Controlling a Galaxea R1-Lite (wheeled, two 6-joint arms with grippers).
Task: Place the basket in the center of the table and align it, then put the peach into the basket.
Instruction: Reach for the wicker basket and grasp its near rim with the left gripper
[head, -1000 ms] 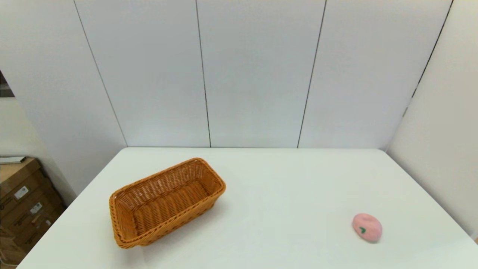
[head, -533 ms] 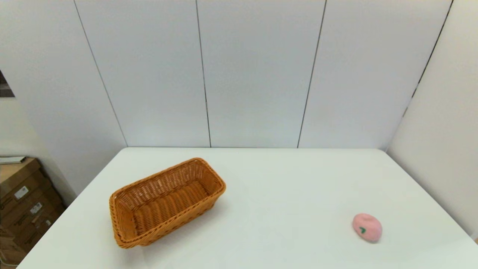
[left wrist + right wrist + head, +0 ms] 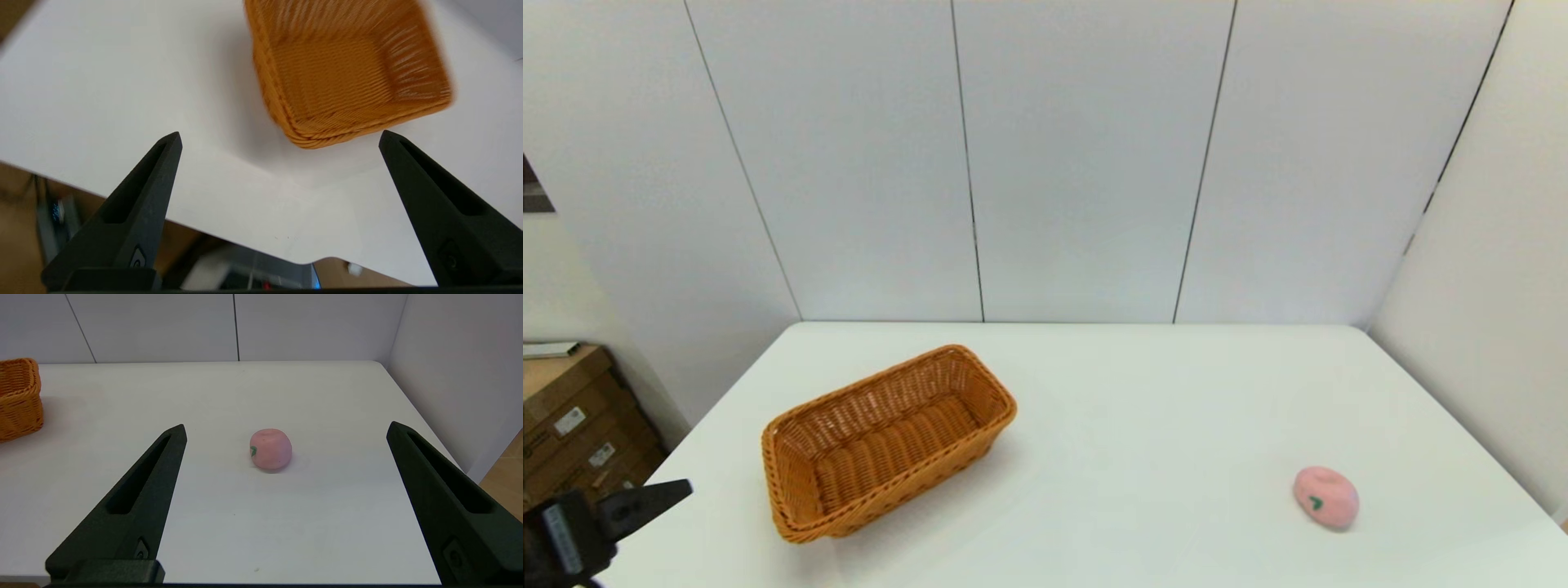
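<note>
bare table (image 3: 1143, 425) around peach (image 3: 1325, 497), basket (image 3: 882, 441) well apart, far-side wall (image 3: 1078, 163)

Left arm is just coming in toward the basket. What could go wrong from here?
The basket sits skewed on the left part of the table; a push from the open left gripper, near the table's left front edge, could twist it more. The peach is round and may roll when the open right gripper closes.

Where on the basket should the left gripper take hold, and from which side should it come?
Probably the braided rim of the basket at its near short end, coming from above with one finger inside and one outside. The basket has no handle, and it lies at a slant with that end closest to the open left gripper at the near-left table edge.
</note>
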